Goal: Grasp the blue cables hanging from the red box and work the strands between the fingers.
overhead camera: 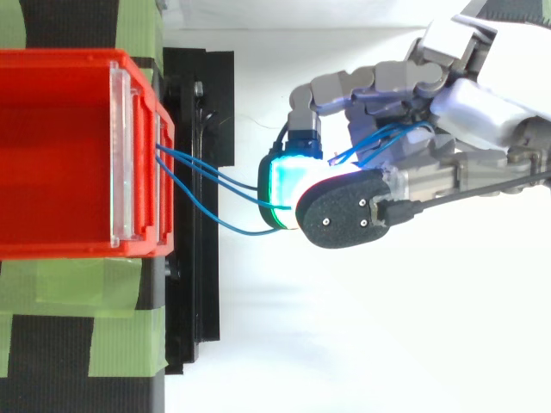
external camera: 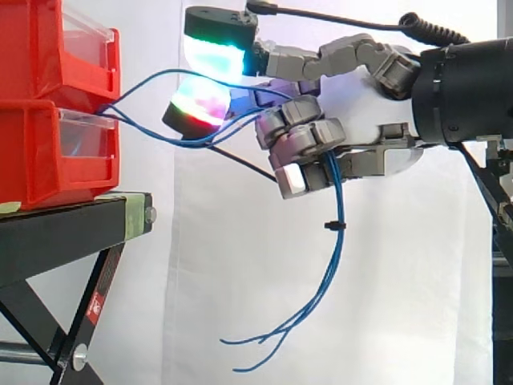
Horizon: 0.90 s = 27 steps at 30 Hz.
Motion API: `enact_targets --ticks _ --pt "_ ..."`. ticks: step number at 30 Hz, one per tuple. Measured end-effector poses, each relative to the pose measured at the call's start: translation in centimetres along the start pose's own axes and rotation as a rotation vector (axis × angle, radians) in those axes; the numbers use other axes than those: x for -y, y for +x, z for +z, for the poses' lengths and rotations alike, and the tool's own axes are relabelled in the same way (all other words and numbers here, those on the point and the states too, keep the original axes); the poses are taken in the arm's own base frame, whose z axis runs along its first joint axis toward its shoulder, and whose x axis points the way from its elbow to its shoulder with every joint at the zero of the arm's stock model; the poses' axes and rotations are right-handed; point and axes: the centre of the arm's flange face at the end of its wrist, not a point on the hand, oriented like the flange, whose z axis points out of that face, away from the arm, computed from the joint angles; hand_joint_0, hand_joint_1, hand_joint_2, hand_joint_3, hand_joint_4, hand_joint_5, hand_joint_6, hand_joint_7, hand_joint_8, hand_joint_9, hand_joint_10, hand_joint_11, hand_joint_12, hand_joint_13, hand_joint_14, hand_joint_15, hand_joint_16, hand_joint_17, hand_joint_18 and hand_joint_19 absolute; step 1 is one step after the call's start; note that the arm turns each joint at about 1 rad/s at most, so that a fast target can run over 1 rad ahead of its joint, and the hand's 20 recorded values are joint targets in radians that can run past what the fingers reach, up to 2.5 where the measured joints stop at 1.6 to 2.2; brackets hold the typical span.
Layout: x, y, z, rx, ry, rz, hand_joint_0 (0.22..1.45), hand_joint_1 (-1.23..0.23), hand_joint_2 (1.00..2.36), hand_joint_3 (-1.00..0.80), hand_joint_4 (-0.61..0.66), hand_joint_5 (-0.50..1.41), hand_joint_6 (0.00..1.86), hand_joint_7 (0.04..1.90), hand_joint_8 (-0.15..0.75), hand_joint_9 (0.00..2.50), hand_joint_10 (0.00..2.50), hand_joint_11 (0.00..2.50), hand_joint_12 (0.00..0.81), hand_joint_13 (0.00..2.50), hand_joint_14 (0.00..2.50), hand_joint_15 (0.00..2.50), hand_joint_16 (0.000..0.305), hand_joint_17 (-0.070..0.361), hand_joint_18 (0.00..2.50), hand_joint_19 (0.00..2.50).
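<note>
Grasp looks done: hand (external camera: 361, 106) curled round blue cables (external camera: 340, 212) strung from red bin (external camera: 48, 156); working strands between the fingers probably remains.

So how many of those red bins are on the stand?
2, stacked. The upper red bin sits on the lower red bin, which rests on the black stand. The blue cables run from their front to the hand. More could be hidden behind.
</note>
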Motion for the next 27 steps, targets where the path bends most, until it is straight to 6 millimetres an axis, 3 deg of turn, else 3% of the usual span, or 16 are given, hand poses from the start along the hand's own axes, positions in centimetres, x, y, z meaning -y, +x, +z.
enact_targets --ticks 27 --pt "0.15 0.29 -0.32 -0.010 0.016 -0.019 0.89 -0.80 1.02 -0.27 -0.08 0.49 0.48 1.29 0.412 0.65 2.50 2.42 0.506 1.01 2.50 1.57 0.057 0.128 1.26 0.83"
